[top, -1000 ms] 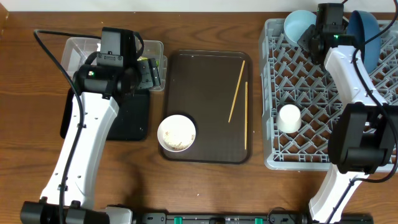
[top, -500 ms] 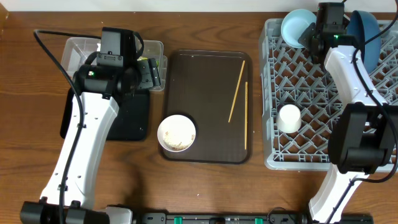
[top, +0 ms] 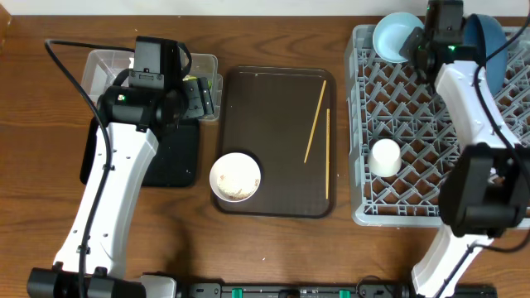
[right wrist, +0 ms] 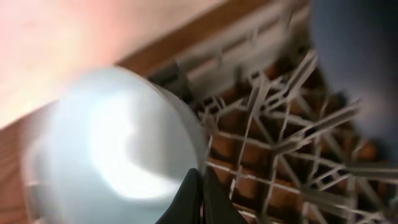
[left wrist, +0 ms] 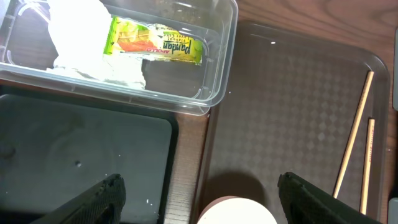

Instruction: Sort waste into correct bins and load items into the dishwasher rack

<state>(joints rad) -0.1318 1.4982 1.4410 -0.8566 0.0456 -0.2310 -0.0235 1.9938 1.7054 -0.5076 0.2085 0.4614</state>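
- Grey plastic dishwasher rack [top: 406, 108] stood at the right end of the table [top: 273, 248].
- Light blue bowl [top: 391, 35] sat at the rack's far left corner, partly over the rim. Dark blue dish [top: 483, 41] stood on edge at the far right side. Small white cup [top: 384, 157] rested among the pegs near the left wall, well apart from both.
- Right gripper [top: 422, 51] was at the light blue bowl. In the right wrist view its jaws met in a narrow wedge against the bowl's edge, pinching it. That view was blurred, so I could not tell how much of the rim lay between them.
- Left gripper [left wrist: 200, 182] hung over the gap between the bins and the brown serving tray [top: 273, 124]. Its jaws were spread wide with nothing between them.
- Clear tub [left wrist: 217, 74] lay at the far left of the table and held the crumpled napkin [left wrist: 87, 31] and the yellow-green wrapper [left wrist: 155, 42], the wrapper touching the napkin.
- Black tray [left wrist: 81, 149] lay just in front of the tub, their edges touching. Much of it was hidden under the left arm in the overhead view.
- White bowl [top: 236, 176] sat upright on the serving tray's near left corner, with whitish food scraps [top: 238, 189] inside.
- Two chopsticks [top: 315, 120] lay on the right half of the serving tray. One was slanted and the other ran along the right edge, their far ends close together.
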